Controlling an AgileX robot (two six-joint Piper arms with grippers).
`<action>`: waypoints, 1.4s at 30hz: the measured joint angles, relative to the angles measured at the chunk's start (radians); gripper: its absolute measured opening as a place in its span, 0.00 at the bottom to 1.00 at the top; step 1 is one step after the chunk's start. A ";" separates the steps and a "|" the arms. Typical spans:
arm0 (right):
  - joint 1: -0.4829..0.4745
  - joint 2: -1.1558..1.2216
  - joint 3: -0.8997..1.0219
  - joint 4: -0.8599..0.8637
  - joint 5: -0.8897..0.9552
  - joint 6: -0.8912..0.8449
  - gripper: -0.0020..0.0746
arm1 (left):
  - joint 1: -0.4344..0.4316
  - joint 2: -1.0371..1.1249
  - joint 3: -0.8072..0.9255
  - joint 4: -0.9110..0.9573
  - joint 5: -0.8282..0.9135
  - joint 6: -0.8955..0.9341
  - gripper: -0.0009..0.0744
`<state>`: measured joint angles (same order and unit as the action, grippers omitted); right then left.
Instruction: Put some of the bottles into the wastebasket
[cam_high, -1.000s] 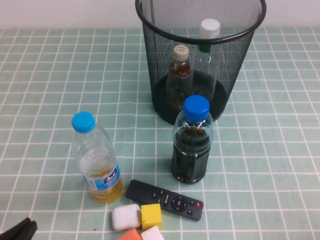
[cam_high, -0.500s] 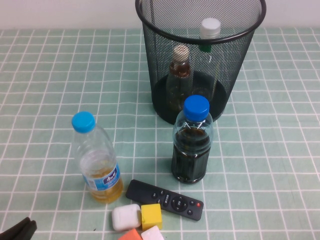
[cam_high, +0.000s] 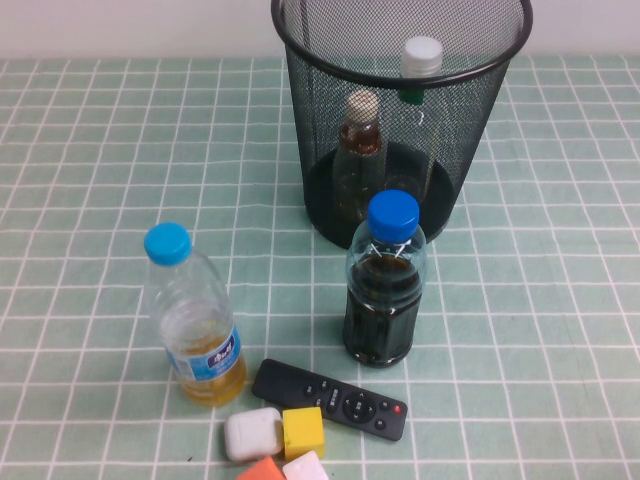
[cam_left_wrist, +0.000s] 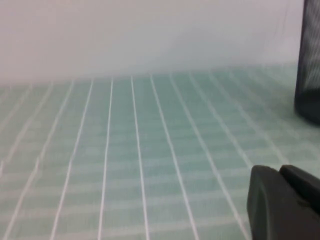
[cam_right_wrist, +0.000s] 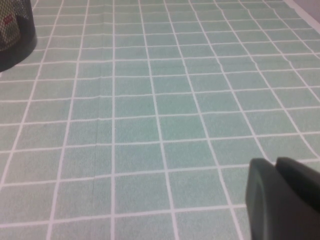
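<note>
The black wire-mesh wastebasket (cam_high: 318, 140) stands at the back centre of the table. Two clear bottles stand upright inside it: a small one with a beige cap (cam_high: 361, 150) and a larger one with a white cap (cam_high: 421, 55). Neither gripper appears in the high view. In the left wrist view my left gripper (cam_left_wrist: 279, 171) is shut and empty over bare tablecloth, with the wastebasket (cam_left_wrist: 311, 65) at the frame's edge. My right gripper (cam_right_wrist: 276, 162) is shut on nothing above the cloth, far from the wastebasket (cam_right_wrist: 15, 40).
A blue-capped bottle of dark liquid (cam_high: 385, 290) stands just in front of the bin. Front left is a blue-capped bottle of yellow liquid (cam_high: 195, 320). A black remote (cam_high: 330, 399), a white case (cam_high: 251, 434), a yellow cube (cam_high: 302, 432) and an orange block (cam_high: 262, 470) lie at the front edge.
The left gripper's tip, seen at the lower left corner of the high view, has drawn back out of view. Bottles and bin have not moved.
</note>
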<state>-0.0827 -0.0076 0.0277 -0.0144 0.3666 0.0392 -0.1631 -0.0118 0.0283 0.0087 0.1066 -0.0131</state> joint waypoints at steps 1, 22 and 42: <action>0.000 0.000 0.000 0.000 0.000 0.000 0.02 | 0.003 0.000 0.000 0.008 0.039 -0.010 0.01; 0.000 0.000 0.000 0.000 0.000 0.000 0.02 | 0.014 0.000 0.000 0.053 0.243 -0.038 0.01; 0.000 0.000 0.000 0.000 0.000 0.000 0.02 | 0.014 0.000 0.000 0.053 0.243 -0.042 0.01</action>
<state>-0.0827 -0.0076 0.0277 -0.0144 0.3666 0.0392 -0.1493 -0.0118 0.0283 0.0617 0.3496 -0.0552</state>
